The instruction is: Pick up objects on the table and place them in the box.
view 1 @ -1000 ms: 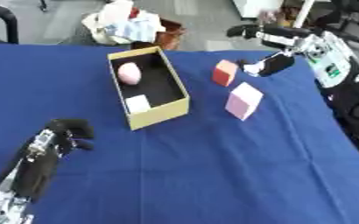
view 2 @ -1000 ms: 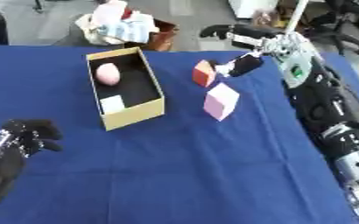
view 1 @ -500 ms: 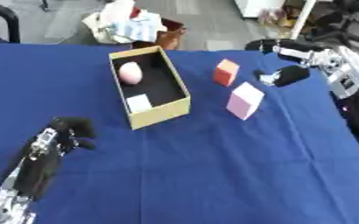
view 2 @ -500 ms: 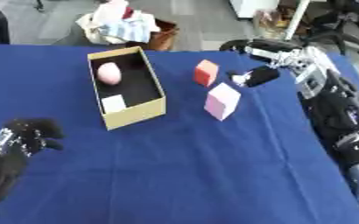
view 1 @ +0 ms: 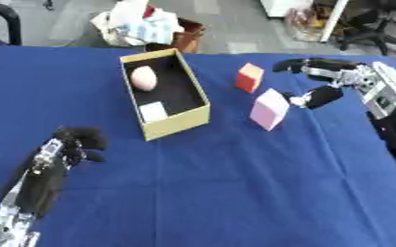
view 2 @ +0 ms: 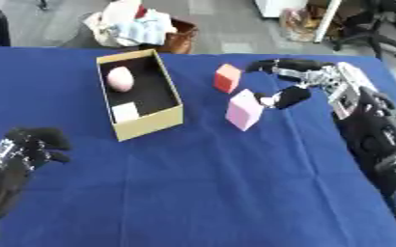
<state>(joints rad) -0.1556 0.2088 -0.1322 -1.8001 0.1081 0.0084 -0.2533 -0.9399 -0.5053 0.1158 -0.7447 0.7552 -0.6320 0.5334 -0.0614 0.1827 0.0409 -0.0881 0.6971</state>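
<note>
Two blocks (view 1: 269, 109) lie right of the box (view 1: 181, 121), which holds two objects (view 1: 143, 78).

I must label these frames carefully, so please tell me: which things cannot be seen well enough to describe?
- White item in the box: a pale square only; too small to identify.
- Pink block: whether the right hand touches it is unclear; blurred in both views.
- Left hand: fingers a dark blur, lower left of both views.
- Right forearm: cut by the right edge, left eye view.
</note>
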